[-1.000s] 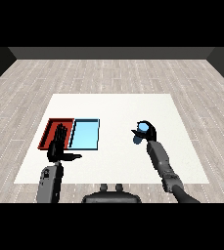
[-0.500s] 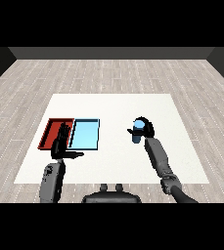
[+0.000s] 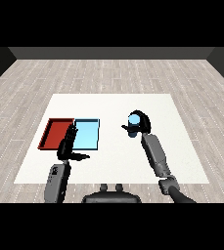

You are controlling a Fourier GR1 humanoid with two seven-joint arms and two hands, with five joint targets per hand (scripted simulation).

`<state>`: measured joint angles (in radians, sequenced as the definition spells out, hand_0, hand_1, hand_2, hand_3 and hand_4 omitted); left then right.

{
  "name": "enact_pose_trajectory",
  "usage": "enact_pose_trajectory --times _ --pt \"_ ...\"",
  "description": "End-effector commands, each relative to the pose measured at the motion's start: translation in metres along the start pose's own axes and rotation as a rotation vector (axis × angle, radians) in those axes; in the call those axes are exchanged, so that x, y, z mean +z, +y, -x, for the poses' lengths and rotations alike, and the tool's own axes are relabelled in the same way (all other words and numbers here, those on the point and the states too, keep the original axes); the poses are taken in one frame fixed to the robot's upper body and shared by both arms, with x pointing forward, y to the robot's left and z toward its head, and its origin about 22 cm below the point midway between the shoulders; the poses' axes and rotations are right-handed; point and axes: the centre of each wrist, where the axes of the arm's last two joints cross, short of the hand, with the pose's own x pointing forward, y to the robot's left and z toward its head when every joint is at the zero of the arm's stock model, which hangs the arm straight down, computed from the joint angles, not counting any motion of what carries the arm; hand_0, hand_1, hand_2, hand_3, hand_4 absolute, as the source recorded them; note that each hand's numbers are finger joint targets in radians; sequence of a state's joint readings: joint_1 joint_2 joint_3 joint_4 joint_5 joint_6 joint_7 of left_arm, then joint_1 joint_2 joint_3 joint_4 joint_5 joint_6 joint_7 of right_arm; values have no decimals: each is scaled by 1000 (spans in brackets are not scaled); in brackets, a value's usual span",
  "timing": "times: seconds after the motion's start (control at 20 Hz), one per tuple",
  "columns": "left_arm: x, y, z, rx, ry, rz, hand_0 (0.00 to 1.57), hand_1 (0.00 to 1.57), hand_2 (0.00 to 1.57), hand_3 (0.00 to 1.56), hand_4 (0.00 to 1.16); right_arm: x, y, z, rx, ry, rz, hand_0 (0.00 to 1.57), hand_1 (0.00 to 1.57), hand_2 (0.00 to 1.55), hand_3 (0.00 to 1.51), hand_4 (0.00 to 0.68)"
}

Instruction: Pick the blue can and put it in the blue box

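Note:
The blue can (image 3: pixel 133 122) is upright, lifted a little above the white table (image 3: pixel 113 105) at its right middle. My right hand (image 3: pixel 142 125) is curled round it from the right side. The light blue tray (image 3: pixel 88 135) lies left of centre, with the red tray (image 3: pixel 57 133) touching its left side; both hold nothing. My left hand (image 3: pixel 68 145) hovers with straight fingers over the seam between the two trays, near their front edge, thumb pointing right.
The white table reaches past the trays on all sides. Grey plank floor (image 3: pixel 108 73) surrounds it. A stretch of bare table lies between the blue tray and the can.
My right hand with the blue can has moved left toward the trays and sits slightly higher. The left hand has moved right, from over the red tray to the seam between the trays.

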<state>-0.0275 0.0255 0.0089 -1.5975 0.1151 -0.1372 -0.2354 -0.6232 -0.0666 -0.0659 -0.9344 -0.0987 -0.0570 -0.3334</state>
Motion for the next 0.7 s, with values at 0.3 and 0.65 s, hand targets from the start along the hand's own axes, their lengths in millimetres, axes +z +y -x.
enact_pose_trajectory --times 0.3,0.65 --pt "-2 -29 13 83 61 43 0 0 0 0 0 41 39 -31 -32 -37 -34 1500 1500 1467 1442 636" --pt "-16 -64 -4 119 135 100 0 0 0 0 0 55 37 -33 -19 -52 -43 1462 1462 1466 1439 626"
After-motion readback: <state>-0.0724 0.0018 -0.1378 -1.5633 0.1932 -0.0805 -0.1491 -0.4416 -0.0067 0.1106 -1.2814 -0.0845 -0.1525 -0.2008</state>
